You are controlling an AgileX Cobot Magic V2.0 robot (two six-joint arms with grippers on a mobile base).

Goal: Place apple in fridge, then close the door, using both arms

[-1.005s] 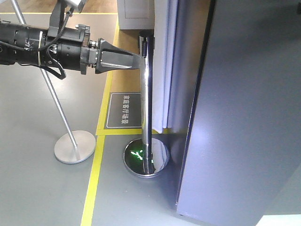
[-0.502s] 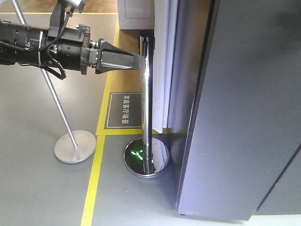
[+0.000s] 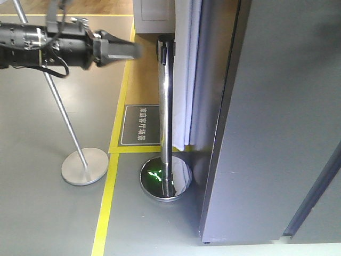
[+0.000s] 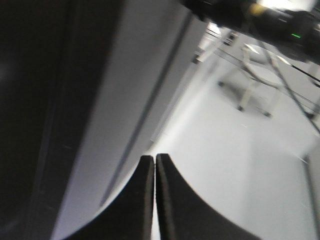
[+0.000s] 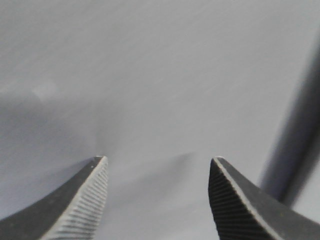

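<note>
Fingertips of the left gripper (image 4: 153, 162) are pressed together with only a hairline seam between them, and nothing is held. In the front-facing view the same gripper (image 3: 137, 50) points toward the right at the end of a black arm (image 3: 37, 45), hanging in the air just short of the top of a chrome stanchion post (image 3: 166, 106) and touching nothing. Ahead of its tips the wrist camera shows a blurred grey surface with dark vertical edges, then pale floor.

The right gripper (image 5: 157, 167) is spread wide, its ridged fingers (image 5: 85, 200) well apart and empty. It faces a flat grey panel at close range, with a dark vertical edge at the right; whether it touches the panel cannot be told.

The door (image 3: 277, 122), flat and dark grey, fills the right side of the front-facing view. The fridge interior and the apple are not visible in any view.

The chrome post stands on a round mirrored base (image 3: 165, 178) just beside the door's lower corner. Farther left a slanted silver pole (image 3: 64, 114) rises from a flat round base (image 3: 84, 166). Yellow floor tape (image 3: 109, 176) runs between the two bases, and a dark floor sign (image 3: 140, 125) with white characters lies beyond it.
</note>
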